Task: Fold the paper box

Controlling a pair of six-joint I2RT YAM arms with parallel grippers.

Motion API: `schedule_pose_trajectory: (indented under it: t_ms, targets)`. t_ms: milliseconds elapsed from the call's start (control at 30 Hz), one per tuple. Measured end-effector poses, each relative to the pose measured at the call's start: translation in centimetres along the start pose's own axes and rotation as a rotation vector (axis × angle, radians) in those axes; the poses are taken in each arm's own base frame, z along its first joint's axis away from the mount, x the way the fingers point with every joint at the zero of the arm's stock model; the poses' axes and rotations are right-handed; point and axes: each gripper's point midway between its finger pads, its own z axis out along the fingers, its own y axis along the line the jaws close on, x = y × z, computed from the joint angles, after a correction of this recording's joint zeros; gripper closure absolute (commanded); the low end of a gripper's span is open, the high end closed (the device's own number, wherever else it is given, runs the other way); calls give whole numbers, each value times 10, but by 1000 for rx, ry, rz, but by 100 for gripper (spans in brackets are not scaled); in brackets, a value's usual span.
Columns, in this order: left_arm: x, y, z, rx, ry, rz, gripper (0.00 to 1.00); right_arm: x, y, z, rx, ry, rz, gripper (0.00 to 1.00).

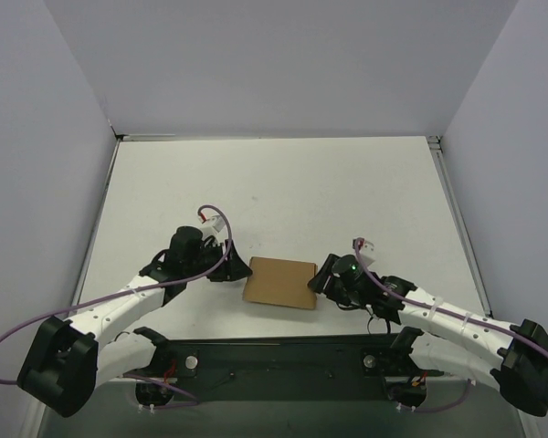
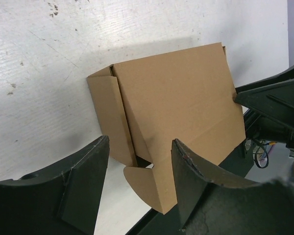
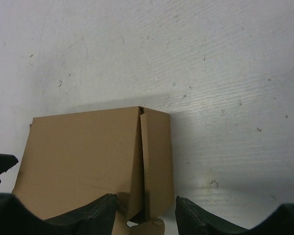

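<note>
The paper box [image 1: 279, 283] is a plain brown cardboard box, folded up and lying on the white table between my two grippers. My left gripper [image 1: 238, 269] is at its left end, jaws open. In the left wrist view its fingers [image 2: 83, 188] straddle the box's [image 2: 176, 107] near corner, where a rounded tab [image 2: 144, 183] sticks out. My right gripper [image 1: 319, 280] is at the box's right end, jaws partly closed. In the right wrist view its fingers [image 3: 90, 218] straddle the narrow end panel [image 3: 157, 161], whose flap stands slightly ajar.
The black base plate [image 1: 283, 356] runs along the near edge just in front of the box. Grey walls enclose the white table [image 1: 283, 192] on three sides. Purple cables [image 1: 100, 301] trail along both arms.
</note>
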Motion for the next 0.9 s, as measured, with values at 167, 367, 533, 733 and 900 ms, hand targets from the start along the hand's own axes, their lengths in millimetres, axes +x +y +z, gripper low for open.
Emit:
schedule_pose_trajectory:
  t_ms: [167,367,533,733,900]
  targets:
    - [0,4,2,-24,-7,17,37,1,1,0,1,-10,-17,49]
    - [21,21,9,-79,39,14,42,2,-4,3,28,-19,-34,49]
    - [33,24,16,-116,71,43,45,9,-16,12,91,-18,-74,49]
    - [30,21,20,-135,62,90,39,6,-13,9,116,-58,-148,42]
    - [22,21,12,-172,49,116,30,-3,-8,-5,117,-90,-269,28]
